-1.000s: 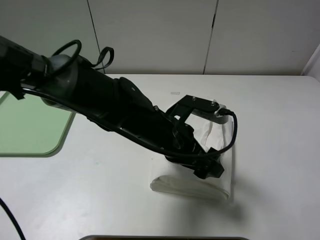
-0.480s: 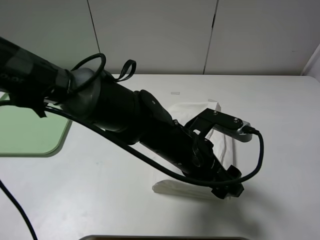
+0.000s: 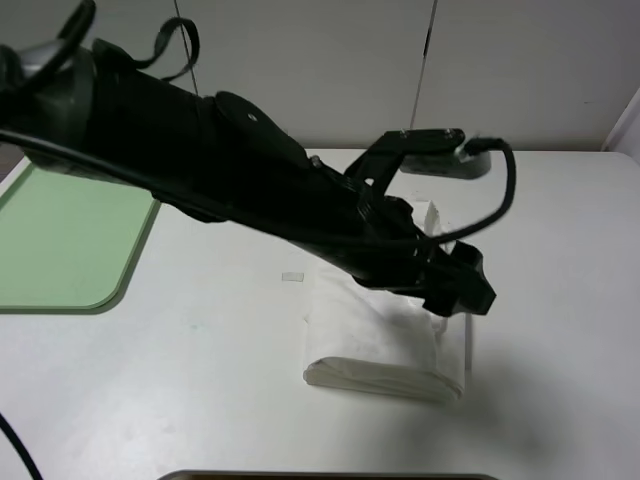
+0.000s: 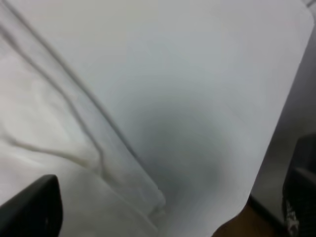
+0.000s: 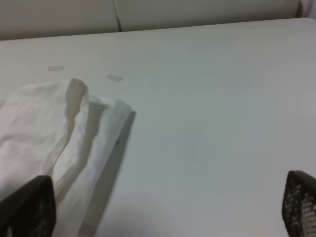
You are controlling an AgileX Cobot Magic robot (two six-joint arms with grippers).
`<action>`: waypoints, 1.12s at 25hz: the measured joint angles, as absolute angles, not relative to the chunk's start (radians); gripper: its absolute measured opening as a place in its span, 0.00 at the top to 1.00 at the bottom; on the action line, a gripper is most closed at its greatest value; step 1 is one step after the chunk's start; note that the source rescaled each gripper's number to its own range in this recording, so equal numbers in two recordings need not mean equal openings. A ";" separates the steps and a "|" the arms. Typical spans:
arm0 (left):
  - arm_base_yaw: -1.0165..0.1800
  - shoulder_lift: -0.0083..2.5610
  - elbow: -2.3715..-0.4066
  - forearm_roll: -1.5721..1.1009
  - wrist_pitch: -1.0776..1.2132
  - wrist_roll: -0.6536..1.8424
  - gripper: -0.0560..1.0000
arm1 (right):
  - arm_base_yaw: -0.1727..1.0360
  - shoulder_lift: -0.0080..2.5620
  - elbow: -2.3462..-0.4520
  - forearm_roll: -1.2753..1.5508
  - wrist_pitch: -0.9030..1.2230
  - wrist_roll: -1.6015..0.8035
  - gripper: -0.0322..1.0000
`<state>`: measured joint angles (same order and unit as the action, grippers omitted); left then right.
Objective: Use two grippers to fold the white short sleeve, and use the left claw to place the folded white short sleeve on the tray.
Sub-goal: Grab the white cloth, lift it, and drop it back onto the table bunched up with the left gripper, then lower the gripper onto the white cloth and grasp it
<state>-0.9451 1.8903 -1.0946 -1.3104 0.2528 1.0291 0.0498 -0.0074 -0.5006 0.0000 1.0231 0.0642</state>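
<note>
**Folded shirt on table, both pincers released**

Plain white table w/ pale green rectangular plastic tray at left edge. Folded white cotton short-sleeve shirt lying mid-table, well apart from tray. Left pincer above shirt, spread, empty; right pincer spread, empty.

Exterior high: looks steeply down from above on the white tabletop, wall behind. Left wrist view: close, low, facing down; right wrist view: higher, looking across the table to the wall. Shared across all three: the folded plain white cotton T-shirt and tabletop.
</note>
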 joint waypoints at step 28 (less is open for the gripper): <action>-0.573 1.924 -0.854 -1.300 0.413 0.984 0.11 | 0.050 -0.007 -0.501 0.000 1.023 0.064 0.00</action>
<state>-0.5732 1.9236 -0.8545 -1.3002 0.4131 0.9837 0.0498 -0.0074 -0.5006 0.0000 1.0231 0.0642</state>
